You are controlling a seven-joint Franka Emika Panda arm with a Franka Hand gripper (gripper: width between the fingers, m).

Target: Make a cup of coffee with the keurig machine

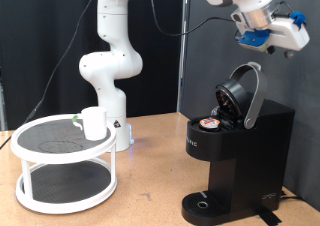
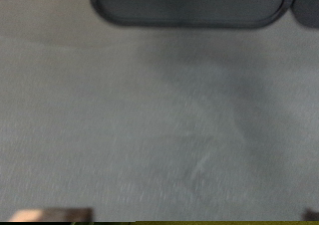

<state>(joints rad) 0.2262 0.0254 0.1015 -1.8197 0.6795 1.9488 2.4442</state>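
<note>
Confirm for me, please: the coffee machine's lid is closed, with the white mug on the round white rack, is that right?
Not quite. In the exterior view the coffee machine has its lid raised, with a pod sitting in the open chamber. The white mug does stand on the round white rack, and the gripper hangs above the machine.

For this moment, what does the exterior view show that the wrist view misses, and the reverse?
Only the exterior view shows the keurig machine with its lid raised and a pod seated in it, the cup on a white two-tier stand, and the gripper up in the air above the machine. Only the wrist view shows a blurred grey surface with a dark shape at one edge. The gripper's fingertips appear in both.
</note>
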